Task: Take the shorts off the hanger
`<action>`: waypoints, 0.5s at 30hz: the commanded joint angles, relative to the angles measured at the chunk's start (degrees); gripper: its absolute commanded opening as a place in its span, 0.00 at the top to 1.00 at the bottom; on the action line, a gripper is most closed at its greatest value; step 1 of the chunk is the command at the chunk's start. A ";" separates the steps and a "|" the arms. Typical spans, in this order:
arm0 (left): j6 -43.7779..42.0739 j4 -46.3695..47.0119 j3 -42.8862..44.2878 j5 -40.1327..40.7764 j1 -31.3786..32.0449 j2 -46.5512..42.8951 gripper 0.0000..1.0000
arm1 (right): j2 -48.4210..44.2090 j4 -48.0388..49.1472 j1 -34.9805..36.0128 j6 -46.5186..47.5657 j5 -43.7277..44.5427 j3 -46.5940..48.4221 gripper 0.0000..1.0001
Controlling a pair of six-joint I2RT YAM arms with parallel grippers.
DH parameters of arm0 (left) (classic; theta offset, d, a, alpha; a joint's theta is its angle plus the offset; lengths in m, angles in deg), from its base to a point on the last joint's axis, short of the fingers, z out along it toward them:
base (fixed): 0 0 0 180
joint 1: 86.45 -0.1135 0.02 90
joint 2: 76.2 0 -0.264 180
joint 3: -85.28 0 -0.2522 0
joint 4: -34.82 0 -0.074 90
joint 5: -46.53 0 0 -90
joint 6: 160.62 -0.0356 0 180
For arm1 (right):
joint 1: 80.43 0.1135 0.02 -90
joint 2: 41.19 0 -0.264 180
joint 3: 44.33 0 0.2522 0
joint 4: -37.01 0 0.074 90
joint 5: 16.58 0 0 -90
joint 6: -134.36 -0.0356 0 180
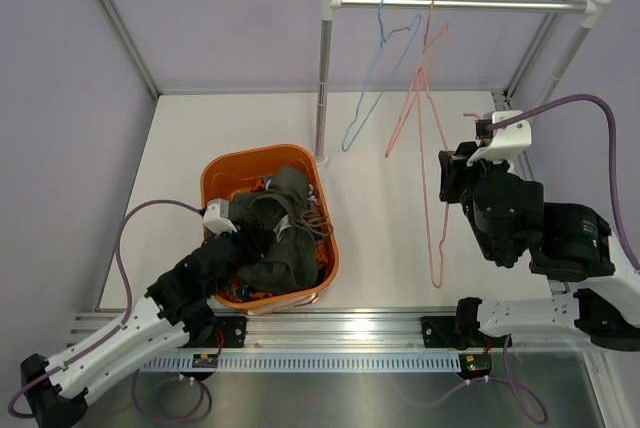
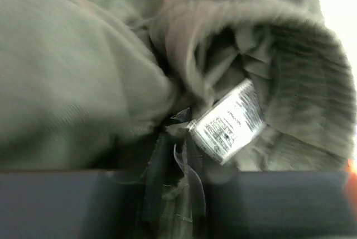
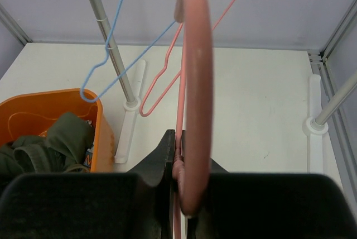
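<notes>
The dark olive shorts [image 1: 280,218] lie bunched in the orange basket [image 1: 215,173], off any hanger. My left gripper [image 1: 248,248] is down in the basket and opening to let go of the shorts; in the left wrist view the fabric [image 2: 83,71] with its white care label [image 2: 228,122] fills the frame and runs between my left gripper [image 2: 178,205] fingers. My right gripper [image 1: 447,170] is shut on a bare pink hanger [image 1: 438,248] at its neck, held above the table. In the right wrist view its hook [image 3: 195,55] rises in front of the right gripper [image 3: 181,155].
A clothes rail [image 1: 460,5] on two posts stands at the back, carrying a blue hanger [image 1: 365,98] and another pink hanger [image 1: 405,118], both bare. The basket [image 3: 56,96] and shorts [image 3: 67,133] show at the left of the right wrist view. Walls enclose the table.
</notes>
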 commanded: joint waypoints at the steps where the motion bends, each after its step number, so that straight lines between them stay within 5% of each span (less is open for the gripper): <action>1: 0.66 -3.72 5.37 -1.12 0.18 -1.81 0.61 | 0.70 -0.71 -0.30 -0.76 3.54 2.43 1.00; 4: -4.35 -7.67 13.26 -0.50 0.18 -1.38 0.17 | 0.35 0.07 -0.65 0.28 4.16 1.73 1.00; 7: -9.54 -11.02 19.43 0.11 0.18 -0.50 0.01 | 1.14 1.40 -6.25 1.43 -1.01 1.82 1.00; 11: -16.21 -13.75 29.62 -0.15 0.18 0.20 0.01 | 2.55 -1.86 -15.58 1.34 -3.75 3.40 1.00; 15: -20.70 -15.60 34.21 -1.73 0.18 0.64 0.01 | 0.97 5.95 -26.10 7.13 -11.45 1.91 1.00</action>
